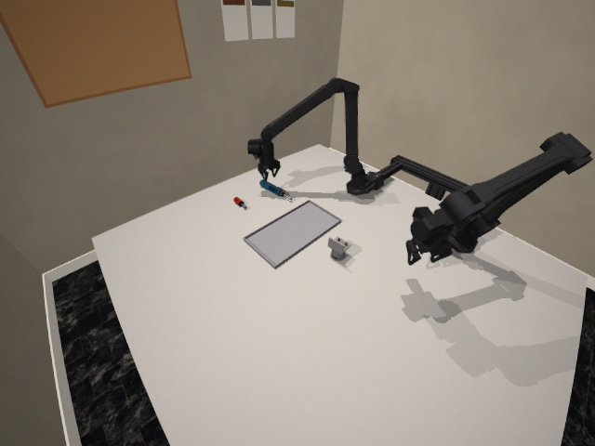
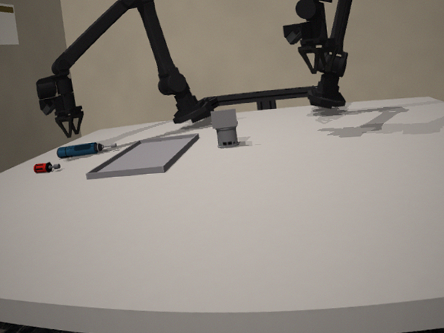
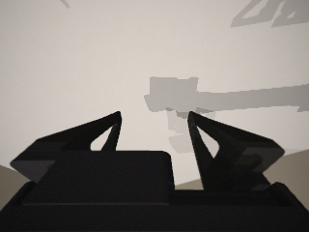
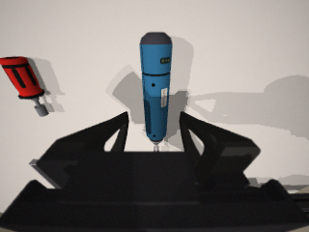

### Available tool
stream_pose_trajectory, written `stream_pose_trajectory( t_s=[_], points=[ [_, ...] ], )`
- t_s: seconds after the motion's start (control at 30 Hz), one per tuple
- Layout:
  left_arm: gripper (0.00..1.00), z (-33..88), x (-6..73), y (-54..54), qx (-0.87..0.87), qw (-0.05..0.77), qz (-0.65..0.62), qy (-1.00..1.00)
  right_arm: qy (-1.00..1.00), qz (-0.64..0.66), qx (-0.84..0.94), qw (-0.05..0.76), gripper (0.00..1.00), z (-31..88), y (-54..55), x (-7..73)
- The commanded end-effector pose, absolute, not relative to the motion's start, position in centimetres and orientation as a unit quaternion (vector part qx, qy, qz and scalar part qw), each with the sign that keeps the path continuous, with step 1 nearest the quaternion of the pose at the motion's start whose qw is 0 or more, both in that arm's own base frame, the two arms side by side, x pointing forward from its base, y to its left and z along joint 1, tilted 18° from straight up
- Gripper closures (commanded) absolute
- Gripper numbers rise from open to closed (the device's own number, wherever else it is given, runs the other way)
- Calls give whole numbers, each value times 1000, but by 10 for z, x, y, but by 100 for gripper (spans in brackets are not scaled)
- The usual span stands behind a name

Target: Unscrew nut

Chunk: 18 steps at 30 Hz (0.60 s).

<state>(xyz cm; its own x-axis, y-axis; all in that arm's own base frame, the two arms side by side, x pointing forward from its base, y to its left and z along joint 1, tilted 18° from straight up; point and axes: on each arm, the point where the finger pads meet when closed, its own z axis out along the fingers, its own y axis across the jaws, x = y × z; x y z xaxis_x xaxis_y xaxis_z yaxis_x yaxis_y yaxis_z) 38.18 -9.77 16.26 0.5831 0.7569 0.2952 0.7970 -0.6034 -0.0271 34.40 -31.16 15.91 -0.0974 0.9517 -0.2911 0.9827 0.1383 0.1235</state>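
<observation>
The joint module stands upright with the grey bracket on top. Two small brass-coloured spots show on it in the top view; how far each nut is screwed down is too small to tell. The blue electric nut driver lies on the table. My right gripper is open and empty above the driver, its fingers either side of the barrel in the right wrist view. My left gripper is open and empty, high above the table, away from the module.
A short red-handled tool lies beside the driver. A shallow grey tray lies between the tools and the joint module. The beam joining the arm bases runs along the back.
</observation>
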Motion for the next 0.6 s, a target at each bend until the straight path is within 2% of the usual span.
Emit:
stream_pose_trajectory(
  t_s=[0.0, 0.57],
  points=[
    [14, 176, 391, -102, -887, 67, -138, -435, 721, -53, 668, 177, 35, 192, -341, 364],
    [14, 176, 391, -102, -887, 67, -138, -435, 691, -58, 690, 208, 35, 243, -386, 397]
  ],
)
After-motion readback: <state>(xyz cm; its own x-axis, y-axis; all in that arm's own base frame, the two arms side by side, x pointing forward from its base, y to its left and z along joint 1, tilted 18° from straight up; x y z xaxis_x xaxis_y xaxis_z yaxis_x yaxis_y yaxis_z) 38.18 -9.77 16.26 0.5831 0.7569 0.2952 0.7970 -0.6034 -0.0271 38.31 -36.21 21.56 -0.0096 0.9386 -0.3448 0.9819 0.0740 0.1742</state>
